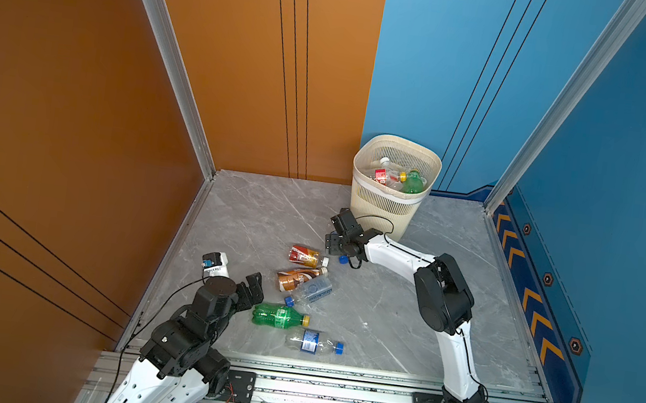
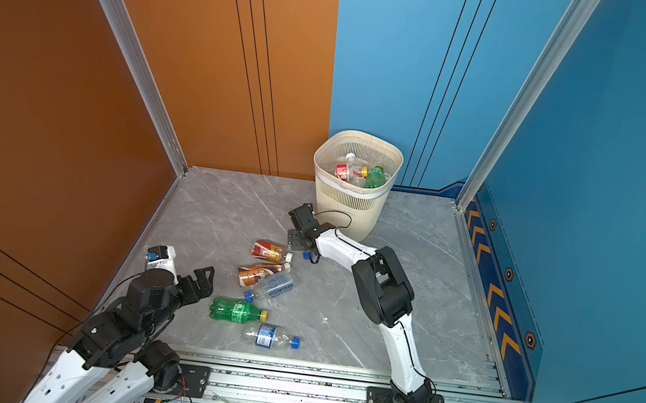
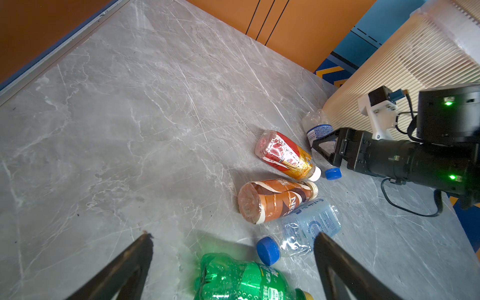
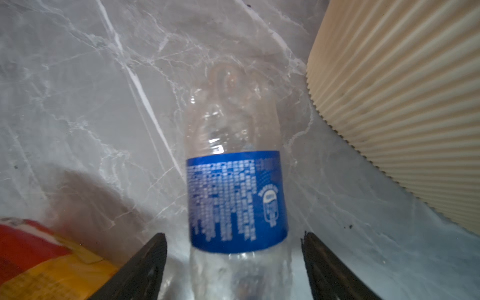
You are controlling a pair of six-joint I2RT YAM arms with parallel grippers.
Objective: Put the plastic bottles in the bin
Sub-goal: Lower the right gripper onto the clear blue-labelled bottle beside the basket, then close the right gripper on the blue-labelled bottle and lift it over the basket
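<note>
Clear bottle (image 4: 237,200) with a blue label, its print too blurred to read, lies just beside the bin (image 4: 402,104), between the parted fingers of the right gripper (image 4: 233,235), with a gap on either side. Left gripper (image 3: 233,235) gapes wide near the green bottle (image 3: 241,280). Brown bottle (image 3: 275,200) reads "NES". Several bottles (image 1: 400,176) sit inside the bin.

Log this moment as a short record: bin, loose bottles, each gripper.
bin: tall cream slotted plastic wastebasket, upright at the back, several bottles inside
loose bottles: six, lying on the grey marble table
left gripper: open, empty, by the base of the green plastic bottle with yellow cap
right gripper: open, jaws either side of the clear plastic bottle with blue label by the bin, not touching it
</note>
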